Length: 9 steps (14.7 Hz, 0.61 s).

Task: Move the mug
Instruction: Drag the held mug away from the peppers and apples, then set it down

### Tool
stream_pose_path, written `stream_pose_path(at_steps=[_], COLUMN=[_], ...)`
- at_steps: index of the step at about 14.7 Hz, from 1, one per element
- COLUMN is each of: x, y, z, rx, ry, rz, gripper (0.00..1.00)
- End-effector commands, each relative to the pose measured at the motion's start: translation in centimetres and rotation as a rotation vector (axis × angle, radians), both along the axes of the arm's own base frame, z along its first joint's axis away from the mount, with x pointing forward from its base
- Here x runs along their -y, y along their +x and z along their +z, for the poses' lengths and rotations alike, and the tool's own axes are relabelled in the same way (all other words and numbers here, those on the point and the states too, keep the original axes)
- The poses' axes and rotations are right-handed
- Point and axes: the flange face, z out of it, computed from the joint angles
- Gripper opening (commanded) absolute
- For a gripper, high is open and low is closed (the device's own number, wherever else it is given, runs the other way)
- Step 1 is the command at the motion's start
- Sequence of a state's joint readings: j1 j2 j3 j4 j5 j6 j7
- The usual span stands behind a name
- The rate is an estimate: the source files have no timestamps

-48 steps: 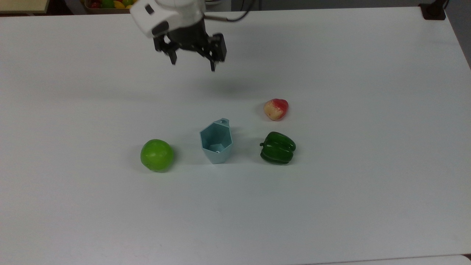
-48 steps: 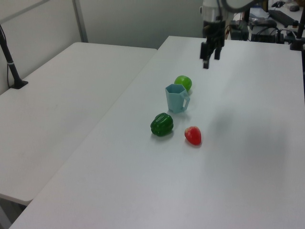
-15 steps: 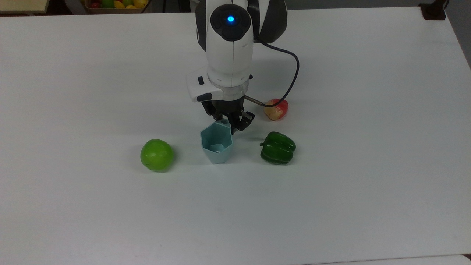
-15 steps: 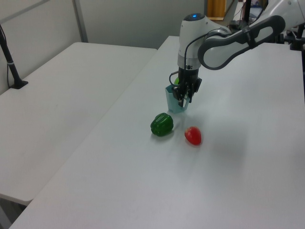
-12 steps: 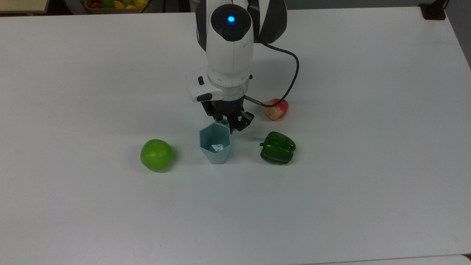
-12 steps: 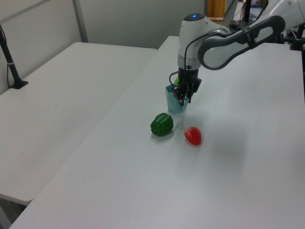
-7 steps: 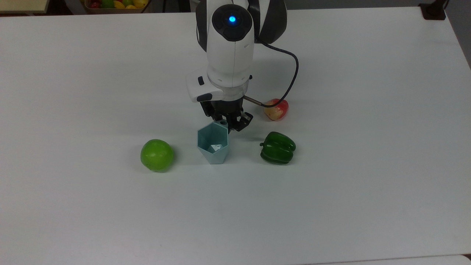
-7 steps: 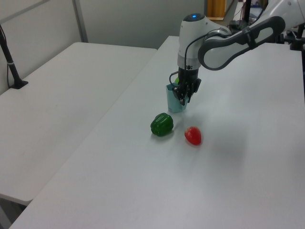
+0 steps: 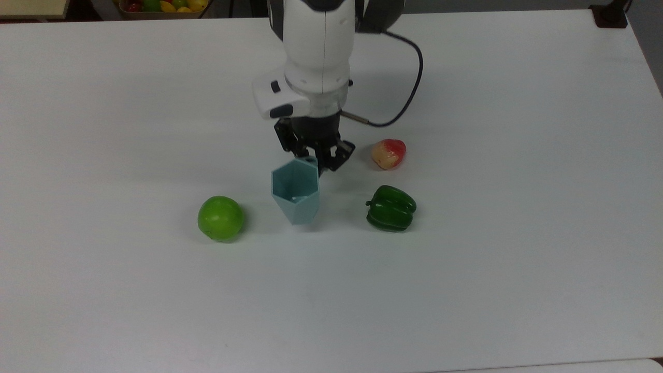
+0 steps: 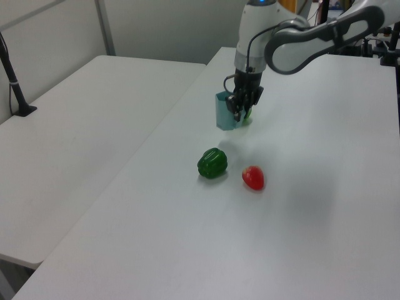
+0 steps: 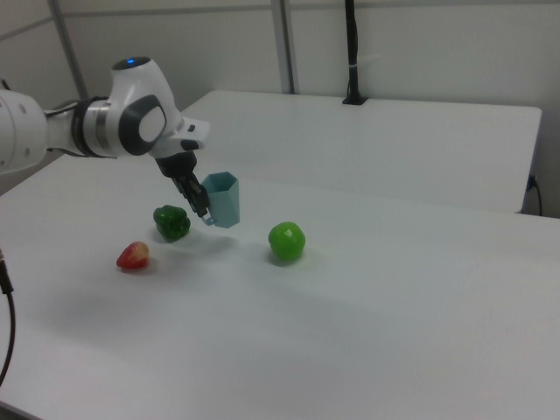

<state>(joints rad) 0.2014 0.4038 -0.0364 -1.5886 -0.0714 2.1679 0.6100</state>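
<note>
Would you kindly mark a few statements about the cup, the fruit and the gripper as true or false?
1. The gripper grips the pale blue faceted plastic mug at its handle side. True.
2. The mug rests flat on the white table. False: the right view shows it lifted, with its shadow below.
3. In the top view, the round green apple lies left of the mug. True.
4. The dark green bell pepper sits inside the mug. False: it lies on the table, apart from the mug.
5. The red and yellow fruit touches the pepper. False: a gap separates them.
</note>
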Motion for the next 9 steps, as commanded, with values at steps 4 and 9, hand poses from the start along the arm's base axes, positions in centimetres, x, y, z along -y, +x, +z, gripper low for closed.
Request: stream_pose_path(at_steps=[4, 9], x=[2.9, 5.0], y=[-10.7, -15.8], z=[5.4, 3.4], rx=[-0.076, -0.132], ry=[-0.043, -0.069], rz=[0.149, 0.191], gripper=[0.01, 0.02])
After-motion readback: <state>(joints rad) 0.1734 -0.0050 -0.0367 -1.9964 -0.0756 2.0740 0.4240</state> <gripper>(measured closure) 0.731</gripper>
